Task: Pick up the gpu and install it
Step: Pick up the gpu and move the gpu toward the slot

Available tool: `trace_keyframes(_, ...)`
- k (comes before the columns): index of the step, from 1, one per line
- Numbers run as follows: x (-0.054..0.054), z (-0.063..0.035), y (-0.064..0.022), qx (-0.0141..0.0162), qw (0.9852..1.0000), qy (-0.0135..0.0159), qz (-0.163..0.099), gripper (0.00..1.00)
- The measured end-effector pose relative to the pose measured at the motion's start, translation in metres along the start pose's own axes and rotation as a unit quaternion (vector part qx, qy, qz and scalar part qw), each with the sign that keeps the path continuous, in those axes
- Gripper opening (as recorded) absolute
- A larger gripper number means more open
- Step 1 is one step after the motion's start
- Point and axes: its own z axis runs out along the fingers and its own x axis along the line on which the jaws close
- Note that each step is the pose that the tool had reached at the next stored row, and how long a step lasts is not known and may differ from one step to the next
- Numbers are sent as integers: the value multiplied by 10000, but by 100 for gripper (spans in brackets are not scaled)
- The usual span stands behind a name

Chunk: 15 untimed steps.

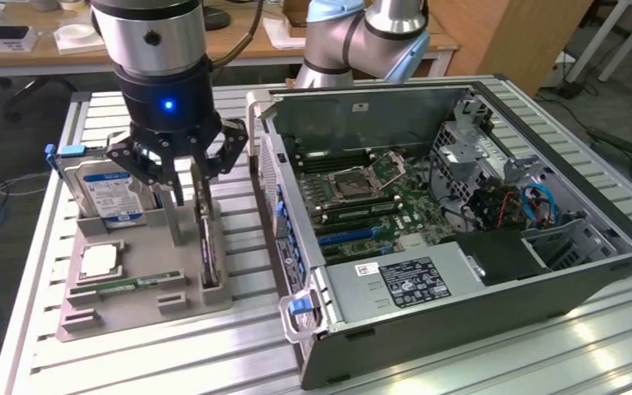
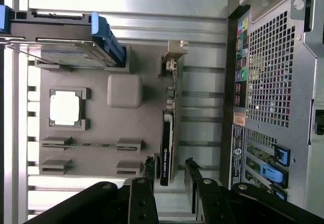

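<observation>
**Grey holder, card on edge, jaws astride**

Black jaws stand released, grasping nothing; one finger sits to each side of the gpu (image 2: 166, 153), with a gap showing on both sides in the wrist view, and the card lies nearer one finger than the other; whether the tips are level with the card or just above it I cannot tell.

The gpu stands on its long edge in a slot of the grey holder (image 1: 129, 317), along that holder's three o'clock side in the exterior view; the hard drive (image 1: 108, 193) stands at ten o'clock of the card; the open computer case (image 1: 492, 317) lies at three o'clock; all rest on the slatted metal tabletop (image 1: 184, 362).

Risk, as I judge it: an off-centre closing would shove the thin card sideways in its slot, so it may tilt or be pinched askew; a pinch on raised parts could slip.

The card is thin, flat and dark, with a black labelled block along one stretch; its pale metal bracket (image 2: 172, 57) is at the end nearest the hard drive.
</observation>
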Motion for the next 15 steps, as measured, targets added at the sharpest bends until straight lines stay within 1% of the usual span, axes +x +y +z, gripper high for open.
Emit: trace_keyframes(15, 4, 132, -27, 0, 10000, 0, 0, 37)
